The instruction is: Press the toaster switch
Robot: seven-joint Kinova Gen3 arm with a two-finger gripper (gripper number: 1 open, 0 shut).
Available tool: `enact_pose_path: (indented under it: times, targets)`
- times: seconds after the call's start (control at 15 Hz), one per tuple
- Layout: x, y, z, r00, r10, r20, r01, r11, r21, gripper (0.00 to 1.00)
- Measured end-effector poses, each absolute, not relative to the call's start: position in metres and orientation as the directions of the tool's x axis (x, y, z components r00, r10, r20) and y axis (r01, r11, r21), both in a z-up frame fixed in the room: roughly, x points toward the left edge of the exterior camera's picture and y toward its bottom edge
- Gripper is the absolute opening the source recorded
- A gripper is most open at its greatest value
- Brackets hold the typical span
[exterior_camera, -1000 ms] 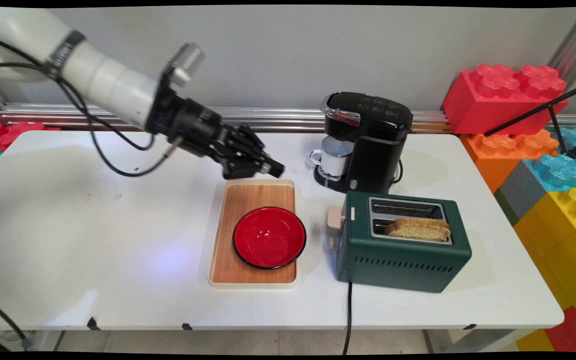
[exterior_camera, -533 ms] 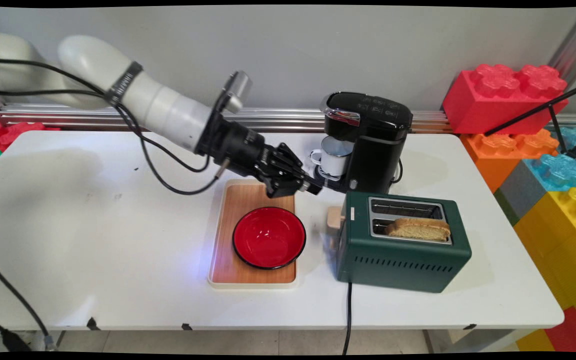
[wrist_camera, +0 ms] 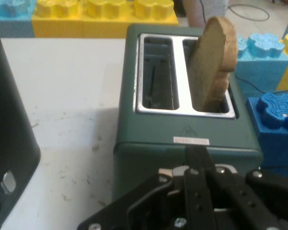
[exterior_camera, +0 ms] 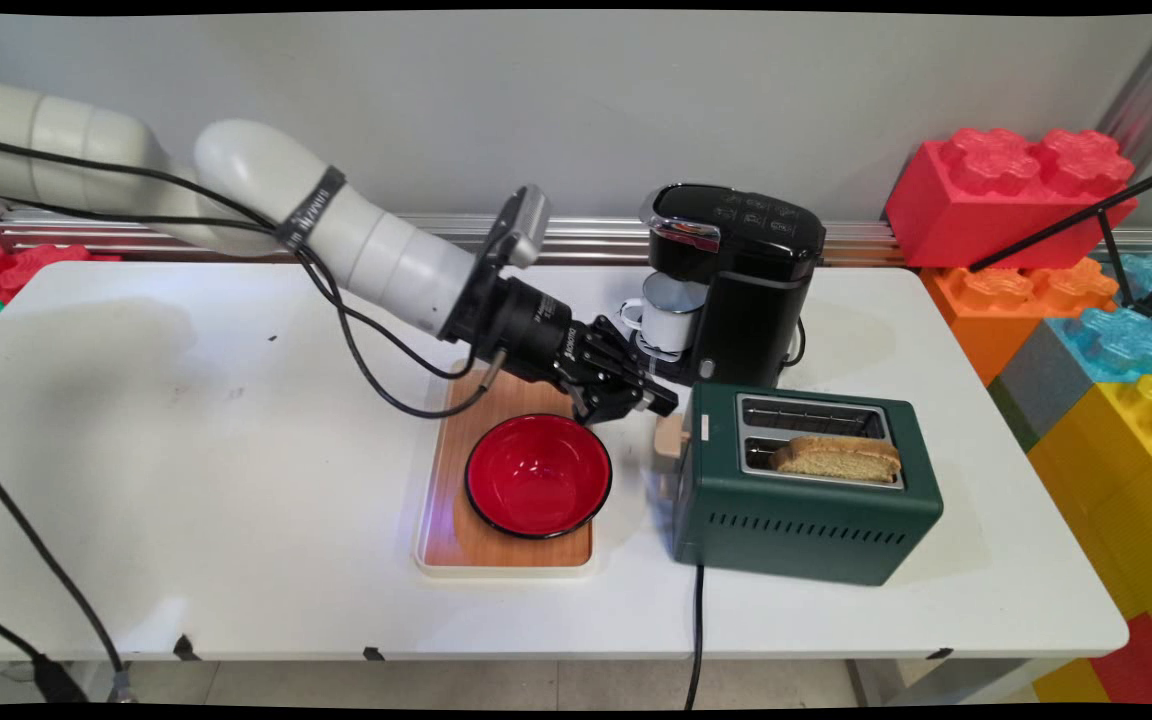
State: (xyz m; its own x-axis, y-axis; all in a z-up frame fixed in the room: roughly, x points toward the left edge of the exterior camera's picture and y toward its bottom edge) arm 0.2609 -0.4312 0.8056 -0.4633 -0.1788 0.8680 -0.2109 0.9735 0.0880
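Your gripper (exterior_camera: pixel 664 408) hangs pinched together and empty beside the toaster (exterior_camera: pixel 806 485) lever (exterior_camera: pixel 668 437) — not yet on it. The bread slice (exterior_camera: pixel 838 457) stands raised in the near slot — the bowl (exterior_camera: pixel 538 474) sits empty.

Bright, even overhead light; soft shadows on table (exterior_camera: pixel 186 480); hand view slightly soft; toaster (exterior_camera: pixel 806 500) sharp.

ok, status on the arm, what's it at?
End effector shut, empty, at the toaster's lever end. Bread slice up in one slot; other slot empty. Red bowl on tray just below the arm.
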Motion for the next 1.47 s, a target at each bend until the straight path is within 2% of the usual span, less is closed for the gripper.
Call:
enact_pose_path:
  times: [1.47]
  targets:
    - [0.245, -0.433, 0.755, -0.516, -0.181, 0.837, -0.214, 0.974, 0.079, 0.0]
